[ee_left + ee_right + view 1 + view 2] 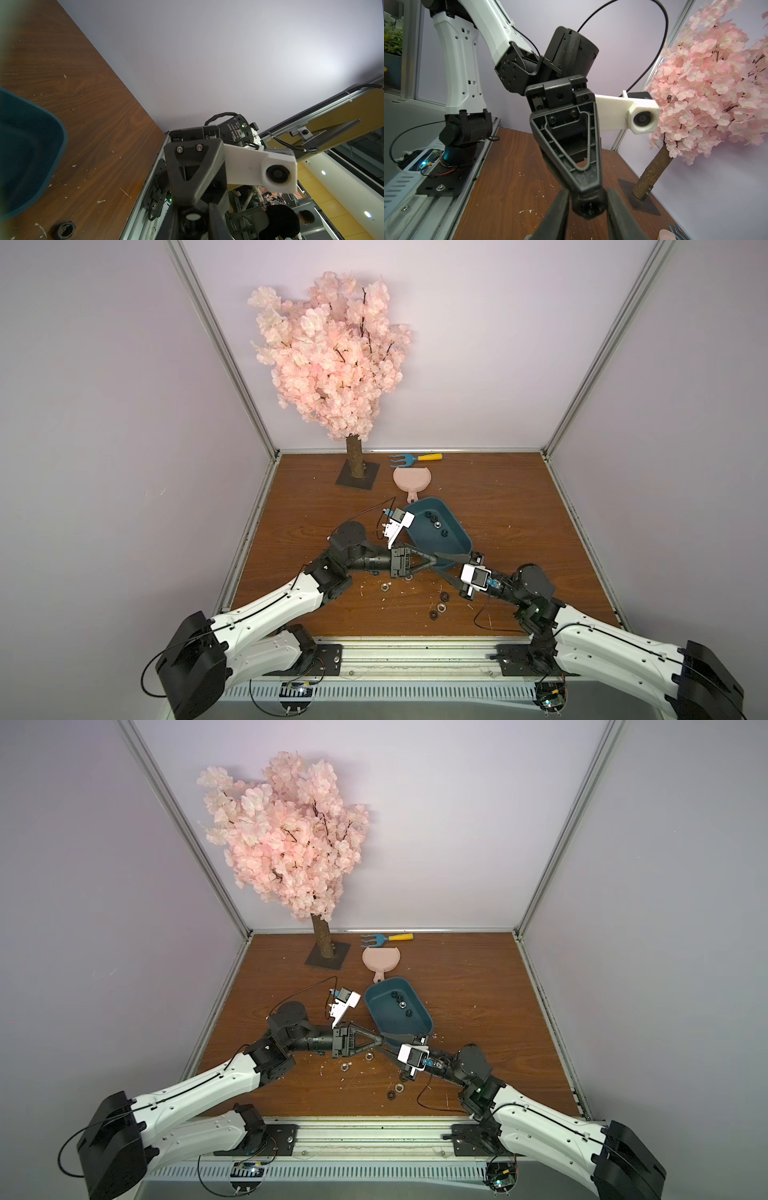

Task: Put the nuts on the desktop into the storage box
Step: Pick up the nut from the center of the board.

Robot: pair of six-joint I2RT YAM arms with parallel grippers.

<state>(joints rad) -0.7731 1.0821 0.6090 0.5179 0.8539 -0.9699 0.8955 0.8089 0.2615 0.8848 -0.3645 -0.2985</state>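
Spreading under both arms, the brown wood-grain desktop (519, 510) is flecked with white crumbs. Far beyond the two tools, at the back edge, stands a pink blossom tree (332, 352) on a dark square base.

The teal storage box (455, 545) lies just past the point where the tools meet, its near rim right at the right gripper's fingers. Behind the box, further again from the tools, sit a pink dustpan (411, 480) and a blue hand rake (415, 458) with a yellow handle.

The left gripper (433, 561) reaches in sideways with its jaws drawn together to a point. The right gripper (439, 567) comes at it head-on, tip to tip. In the right wrist view its fingers (618, 207) stand narrow on either side of a dark round lump (588, 205) at the left tool's tip. It may be a nut, but it is too blurred to say, and I cannot tell whether the right jaws pinch it.

Four nuts (437, 524) lie inside the box, one of them silver. On the base side of the tools others are loose on the wood. A silver nut (385, 586) lies beneath the left gripper's body, and three more (441, 607) are clustered near the right gripper.
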